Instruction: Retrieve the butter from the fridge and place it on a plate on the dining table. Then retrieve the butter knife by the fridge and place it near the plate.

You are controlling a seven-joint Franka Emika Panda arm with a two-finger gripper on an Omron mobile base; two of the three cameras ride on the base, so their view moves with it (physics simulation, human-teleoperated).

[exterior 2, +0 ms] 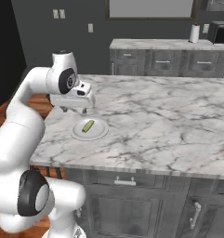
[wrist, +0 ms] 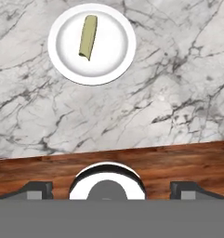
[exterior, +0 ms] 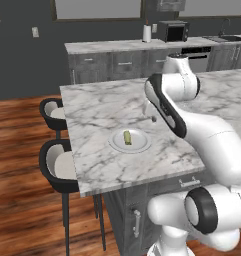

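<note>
Lying on the plate (exterior: 130, 141) near the counter (exterior 2: 178, 116) edge, the butter (wrist: 88, 37) rests free. Just beyond the plate, above the marble, hang the jaws (exterior 2: 73, 110), spread wide and holding nothing.

The robot is a glossy white arm (exterior: 207, 135) built of thick, rounded, tube-like segments that swell at each joint. Black bands ring the joints: a broad black collar circles the big round shoulder joint low on the body, and a long dark strip runs along the side of the upper link. A dark round cap with a pale centre closes one elbow joint. The boxy white hand (exterior 2: 72, 99) carries a flat block at its end, with two small dark finger tips (wrist: 37, 190) below it.
</note>
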